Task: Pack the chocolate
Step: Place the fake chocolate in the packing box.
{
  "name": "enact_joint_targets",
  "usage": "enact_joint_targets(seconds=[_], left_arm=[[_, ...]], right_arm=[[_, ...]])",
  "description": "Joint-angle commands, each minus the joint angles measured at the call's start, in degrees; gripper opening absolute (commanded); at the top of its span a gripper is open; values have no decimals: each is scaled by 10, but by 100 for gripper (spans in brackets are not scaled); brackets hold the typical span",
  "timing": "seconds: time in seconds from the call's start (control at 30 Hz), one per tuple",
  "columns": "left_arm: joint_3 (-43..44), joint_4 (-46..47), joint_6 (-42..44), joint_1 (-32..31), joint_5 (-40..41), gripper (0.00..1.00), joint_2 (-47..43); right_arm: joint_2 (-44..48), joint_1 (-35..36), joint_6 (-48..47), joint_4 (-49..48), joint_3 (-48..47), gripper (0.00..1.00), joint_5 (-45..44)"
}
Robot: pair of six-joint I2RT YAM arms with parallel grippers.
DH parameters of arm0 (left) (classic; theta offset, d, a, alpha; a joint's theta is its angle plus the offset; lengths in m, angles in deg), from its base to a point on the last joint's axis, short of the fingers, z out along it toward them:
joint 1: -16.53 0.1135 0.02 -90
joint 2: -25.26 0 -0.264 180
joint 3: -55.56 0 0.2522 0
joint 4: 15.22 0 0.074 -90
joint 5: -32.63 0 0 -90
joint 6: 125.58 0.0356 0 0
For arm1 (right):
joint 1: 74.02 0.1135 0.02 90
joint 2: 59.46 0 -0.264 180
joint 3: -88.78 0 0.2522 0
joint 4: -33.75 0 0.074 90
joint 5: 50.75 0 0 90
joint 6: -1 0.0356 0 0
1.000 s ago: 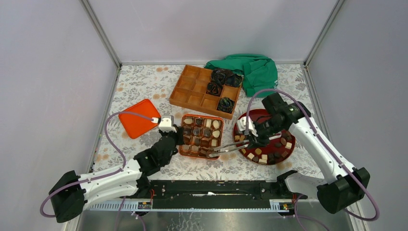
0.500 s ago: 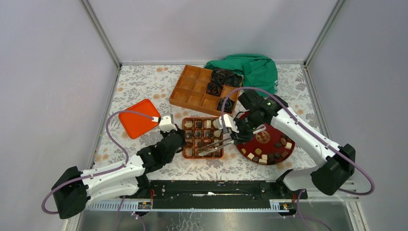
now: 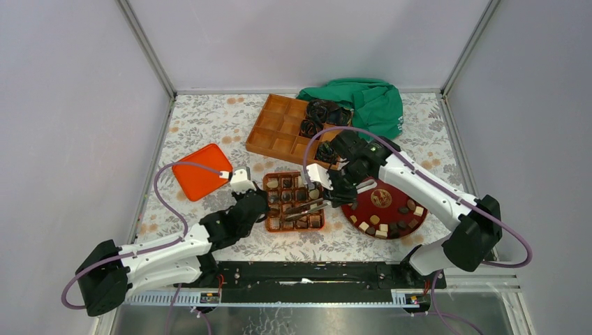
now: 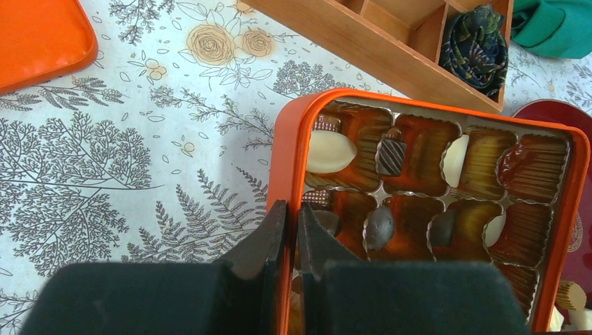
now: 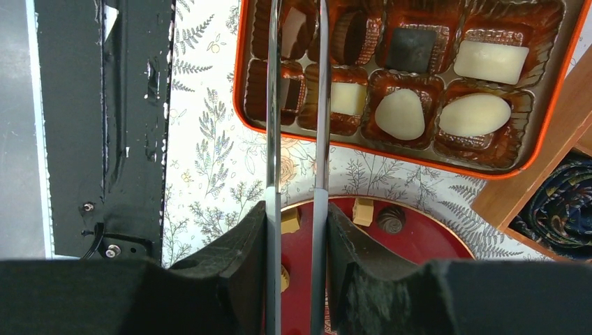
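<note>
The chocolate lies in two places. Dark, tan and cream pieces [image 3: 380, 225] sit on a red plate [image 3: 391, 209], and more pieces [image 4: 380, 227] fill the cells of an orange box [image 3: 267, 183]. My left gripper [image 4: 290, 209] is shut on the box's left wall [image 4: 283, 167]. My right gripper [image 5: 297, 209] is shut on metal tongs [image 5: 321, 105]. The tongs [image 3: 304, 208] reach leftward over the box's near rows. Their tips run past the top of the right wrist view, so what they hold is hidden. White pieces [image 5: 475, 114] show in the box's cells.
A wooden divided box [image 3: 279, 129] with black rosette bundles [image 3: 321, 115] stands behind the orange box. A green cloth [image 3: 370, 105] lies at the back right and an orange lid [image 3: 201, 171] at the left. The black base rail [image 3: 307, 276] runs along the near edge.
My right arm has swung left, carrying the tongs farther over the orange box. The left gripper has kept its hold on the box wall.
</note>
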Motion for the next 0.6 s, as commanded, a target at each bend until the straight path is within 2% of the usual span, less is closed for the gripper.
enact_joint_targets(seconds=[0.0, 0.1, 0.57], left_arm=[[34, 46, -39, -3, 17, 0, -6], [36, 42, -41, -2, 18, 0, -6], [44, 16, -57, -2, 22, 0, 5]], right_arm=[[-2, 12, 19, -11, -22, 28, -5], [-4, 16, 20, -11, -18, 35, -10], [-9, 19, 36, 7, -32, 44, 13]])
